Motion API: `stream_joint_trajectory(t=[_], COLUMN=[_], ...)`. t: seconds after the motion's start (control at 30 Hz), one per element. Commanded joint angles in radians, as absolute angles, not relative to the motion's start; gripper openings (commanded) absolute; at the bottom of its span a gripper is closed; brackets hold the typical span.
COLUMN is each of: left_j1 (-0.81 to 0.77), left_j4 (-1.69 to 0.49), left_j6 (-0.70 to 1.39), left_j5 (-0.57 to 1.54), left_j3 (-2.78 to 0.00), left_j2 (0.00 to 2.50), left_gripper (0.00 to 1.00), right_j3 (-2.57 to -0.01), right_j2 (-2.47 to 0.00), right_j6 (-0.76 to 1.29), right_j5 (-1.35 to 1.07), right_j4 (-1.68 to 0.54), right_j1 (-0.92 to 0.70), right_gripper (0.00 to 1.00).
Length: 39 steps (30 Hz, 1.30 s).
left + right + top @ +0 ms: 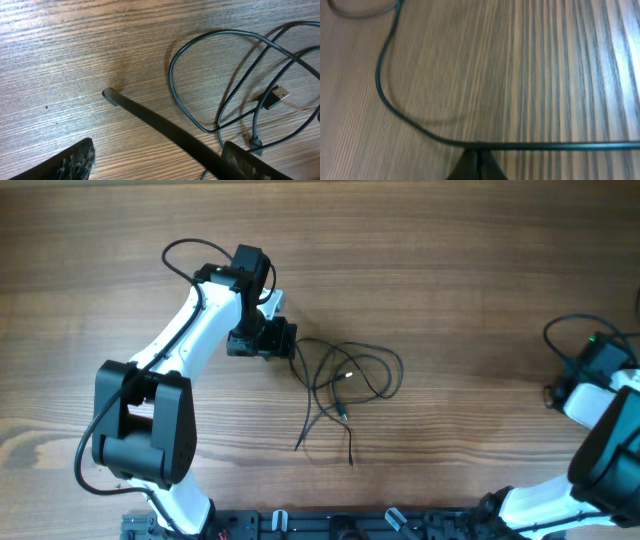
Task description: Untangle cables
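The cables (350,375) are thin black cords in loose, crossing loops at the table's middle, with two loose ends trailing toward the front. In the left wrist view the loops (210,75) and a USB plug (276,95) lie ahead to the right. My left gripper (288,340) is open at the loops' left edge. Its fingers (160,165) straddle a thicker dark cord (150,117) that runs diagonally beside the right finger. My right gripper (477,162) is shut at the far right (556,394), away from the loops. A dark cord (390,107) crosses right at its fingertips.
The table (450,260) is bare wood grain. The left arm's own black cable (180,255) loops at the back left, and the right arm's cable (560,328) loops at the far right. A black rail (330,525) runs along the front edge.
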<state>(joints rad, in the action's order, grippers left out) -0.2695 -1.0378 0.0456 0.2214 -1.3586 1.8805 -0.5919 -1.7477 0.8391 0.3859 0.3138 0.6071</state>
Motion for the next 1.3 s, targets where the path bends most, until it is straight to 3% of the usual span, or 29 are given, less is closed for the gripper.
stream_joint_trajectory(t=[0.0,0.1,0.23,0.27,0.3,0.47,0.57,0.63,0.7,0.8,0.87,0.9,0.97,1.03,1.13,1.27], left_j1=[-0.273,-0.273,-0.273,-0.273,-0.273,-0.273,-0.273,-0.273,-0.273,-0.272,-0.272,-0.271,-0.270,-0.270,-0.270,-0.270], left_j4=[-1.040,-1.041,-1.037,-1.038,-1.042,-1.047,-1.040,-1.059,-1.128,-1.238,-1.269,-1.271,-1.293,-1.316,-1.332,-1.372], left_j6=[0.030,0.031,0.031,0.031,0.031,0.031,0.034,0.035,0.042,0.041,0.041,0.041,0.047,0.121,0.121,0.120], left_j5=[0.220,0.220,0.246,0.246,0.246,0.246,0.257,0.341,0.358,0.358,0.335,0.289,0.031,-0.165,-0.191,-0.177], left_j3=[-1.354,-1.354,-1.354,-1.354,-1.354,-1.354,-1.358,-1.405,-1.499,-1.615,-1.644,-1.644,-1.644,-1.644,-1.644,-1.644], left_j2=[1.885,1.885,1.885,1.885,1.885,1.885,1.884,1.849,1.782,1.703,1.657,1.643,1.620,1.616,1.616,1.616], left_gripper=[0.83,0.83,0.83,0.83,0.83,0.86,0.83,0.82,0.82,0.86,0.97,0.97,0.84,0.86,0.88,1.00], right_j3=[-0.568,-0.584,-0.658,-0.693,-0.727,-0.759,-0.767,-0.767,-0.767,-0.766,-0.766,-0.766,-0.766,-0.765,-0.764,-0.761], right_j2=[-1.779,-1.779,-1.779,-1.779,-1.776,-1.620,-1.508,-1.447,-1.441,-1.441,-1.441,-1.441,-1.441,-1.441,-1.441,-1.441], right_j6=[0.727,0.725,0.725,0.726,0.726,0.726,0.743,0.739,0.686,0.483,0.399,0.329,0.244,0.168,0.159,0.161], right_j5=[0.358,0.278,-0.031,-0.149,-0.238,-0.400,-0.739,-1.012,-1.102,-1.092,-1.035,-1.029,-0.958,-0.729,-0.469,-0.471], right_j4=[0.441,0.554,0.679,0.689,0.715,0.871,0.893,0.646,0.305,-0.044,-0.220,-0.292,-0.478,-0.673,-0.820,-0.811], right_j1=[0.743,0.890,0.975,0.966,0.951,0.860,0.744,0.572,0.389,0.166,0.023,-0.046,-0.208,-0.372,-0.505,-0.527], right_gripper=[0.04,0.04,0.05,0.27,0.98,1.00,1.00,1.00,1.00,1.00,1.00,1.00,1.00,1.00,1.00,1.00])
